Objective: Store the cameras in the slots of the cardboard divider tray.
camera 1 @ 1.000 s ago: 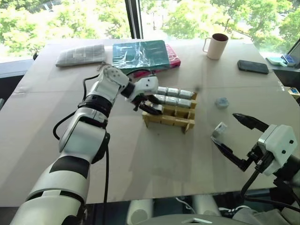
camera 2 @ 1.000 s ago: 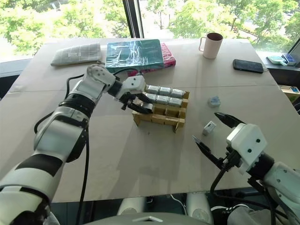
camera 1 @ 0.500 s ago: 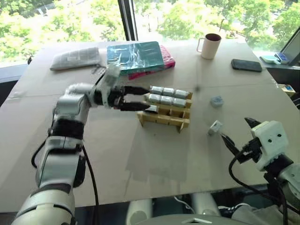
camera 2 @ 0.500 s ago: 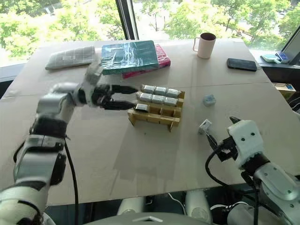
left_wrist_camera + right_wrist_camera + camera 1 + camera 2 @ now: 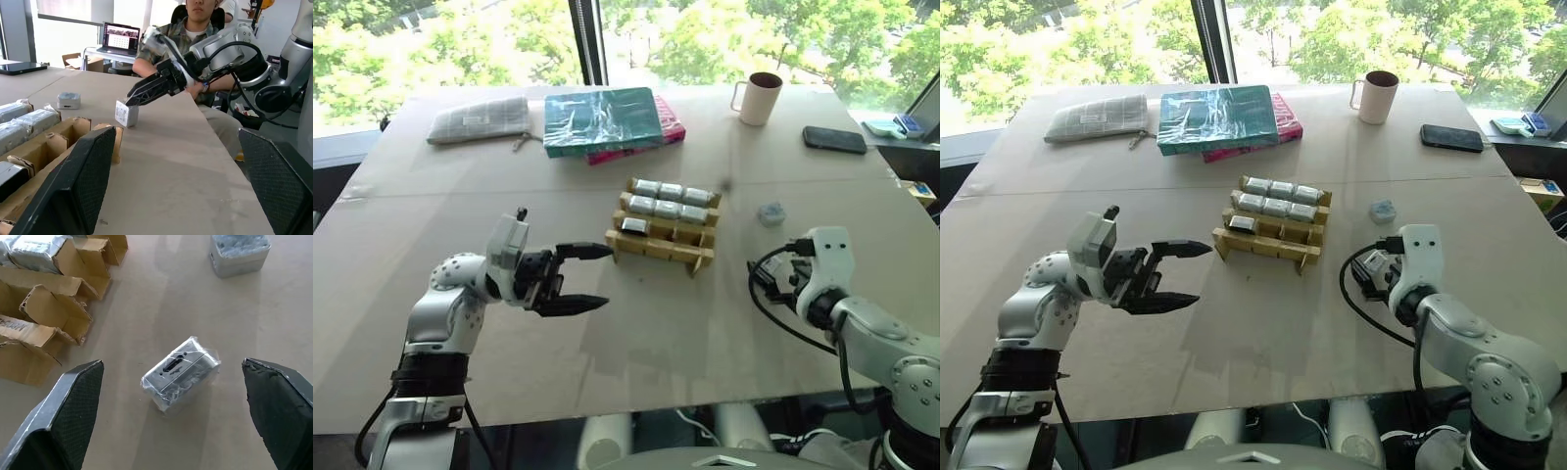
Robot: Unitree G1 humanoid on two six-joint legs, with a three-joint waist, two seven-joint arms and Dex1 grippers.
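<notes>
Now left gripper back from tray, empty, spread; right gripper agape over camera

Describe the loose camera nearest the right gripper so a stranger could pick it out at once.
Start at the cardboard divider tray in the middle of the table, then look to its right, where two loose cameras lie. The one meant is the plastic-wrapped silver camera between the open fingers of the right gripper; the other loose camera lies farther away, toward the black phone.
</notes>
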